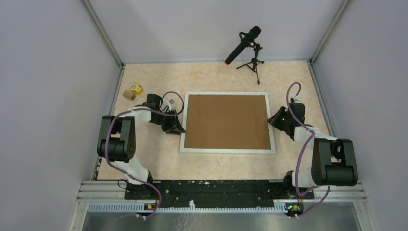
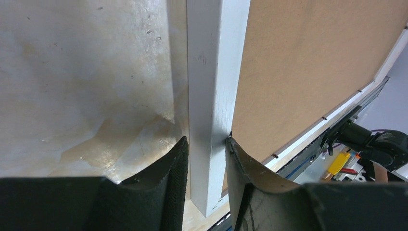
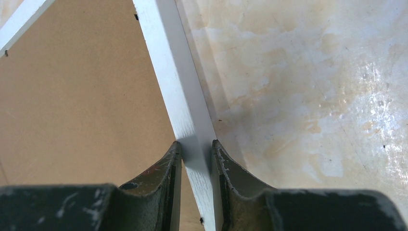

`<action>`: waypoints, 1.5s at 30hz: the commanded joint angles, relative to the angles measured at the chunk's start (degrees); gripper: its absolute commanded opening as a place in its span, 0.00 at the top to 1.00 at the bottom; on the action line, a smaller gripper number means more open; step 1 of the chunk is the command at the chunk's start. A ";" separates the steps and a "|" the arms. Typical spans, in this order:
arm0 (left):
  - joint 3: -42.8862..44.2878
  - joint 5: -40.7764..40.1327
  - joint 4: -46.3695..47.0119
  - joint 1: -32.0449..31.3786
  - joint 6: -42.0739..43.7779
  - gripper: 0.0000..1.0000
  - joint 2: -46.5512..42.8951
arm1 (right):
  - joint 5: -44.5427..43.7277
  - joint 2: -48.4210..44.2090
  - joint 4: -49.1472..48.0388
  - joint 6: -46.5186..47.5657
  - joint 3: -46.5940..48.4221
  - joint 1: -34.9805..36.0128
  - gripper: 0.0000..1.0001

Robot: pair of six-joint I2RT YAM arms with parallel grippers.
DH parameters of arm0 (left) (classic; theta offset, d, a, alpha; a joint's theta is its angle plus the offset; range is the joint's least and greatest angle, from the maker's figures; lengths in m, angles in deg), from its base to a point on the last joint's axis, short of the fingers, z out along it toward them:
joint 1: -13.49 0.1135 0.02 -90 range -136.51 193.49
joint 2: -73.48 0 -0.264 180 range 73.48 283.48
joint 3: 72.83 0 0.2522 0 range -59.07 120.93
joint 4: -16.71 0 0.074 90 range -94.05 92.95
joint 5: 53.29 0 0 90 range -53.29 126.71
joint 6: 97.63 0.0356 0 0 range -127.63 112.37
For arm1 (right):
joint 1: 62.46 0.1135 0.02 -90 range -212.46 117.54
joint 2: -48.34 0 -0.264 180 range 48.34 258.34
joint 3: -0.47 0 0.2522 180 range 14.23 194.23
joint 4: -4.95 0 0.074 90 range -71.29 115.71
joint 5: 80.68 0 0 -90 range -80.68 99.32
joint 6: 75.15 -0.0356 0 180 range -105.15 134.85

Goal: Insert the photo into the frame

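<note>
The frame point(image 1: 226, 150) lies flat mid-table, its white moulding around a brown backing board point(image 1: 227, 121) that faces up. The photo is hidden. My left gripper point(image 1: 179, 126) is at the frame's left rail. In the left wrist view that gripper point(image 2: 207, 140) straddles the white moulding point(image 2: 211, 72), jaws closed against both its sides. My right gripper point(image 1: 272, 120) is at the right rail. In the right wrist view it point(image 3: 196, 143) pinches the moulding point(image 3: 168, 62), with the brown board point(image 3: 72, 96) to the inside.
A black microphone on a small tripod point(image 1: 245, 45) stands at the back of the table. Small yellow and brown blocks point(image 1: 133, 91) sit near the left wall. Grey walls close in the table on three sides.
</note>
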 commanded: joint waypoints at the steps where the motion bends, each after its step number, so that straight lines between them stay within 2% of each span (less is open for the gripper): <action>1: 2.08 -4.33 2.85 -1.05 -0.22 0.61 2.38 | -1.40 2.81 2.77 0.85 -1.38 -0.37 1.00; 11: 7.05 -9.36 -1.69 -2.47 2.13 0.63 6.54 | -0.89 3.12 2.62 1.01 -1.36 -0.35 1.00; 17: 11.19 -16.41 -4.50 -8.68 2.45 0.55 8.79 | -0.65 3.67 2.53 1.12 -1.29 -0.31 1.00; 23: 13.36 -20.77 -5.34 -11.35 1.14 0.58 12.25 | -0.72 3.62 2.69 1.36 -1.13 0.02 1.00; 28: 16.67 -31.15 -8.91 -14.71 0.52 0.59 15.08 | -0.84 3.52 3.04 1.38 -0.79 0.65 1.00; 33: 20.80 -38.06 -12.27 -17.79 -1.31 0.56 20.97 | -1.39 3.33 3.45 1.55 -0.57 1.36 1.00; 37: 22.94 -51.47 -16.43 -23.22 -2.21 0.52 24.13 | -1.48 2.92 3.59 1.56 -0.56 1.41 1.00; 39: 25.11 -57.44 -19.45 -24.65 -2.54 0.47 22.27 | -2.00 2.82 3.58 1.54 -0.59 1.39 1.00; 41: 26.38 -60.91 -20.63 -25.43 -2.26 0.39 15.10 | -2.27 2.92 3.63 1.56 -0.56 1.36 1.00; 43: 27.93 -57.04 -21.18 -25.35 -2.55 0.31 6.33 | -2.90 2.86 3.72 1.56 -0.26 1.40 1.00; 45: 27.96 -49.06 -21.14 -25.37 -4.57 0.25 -2.39 | -3.66 2.77 4.87 1.79 0.50 1.37 1.00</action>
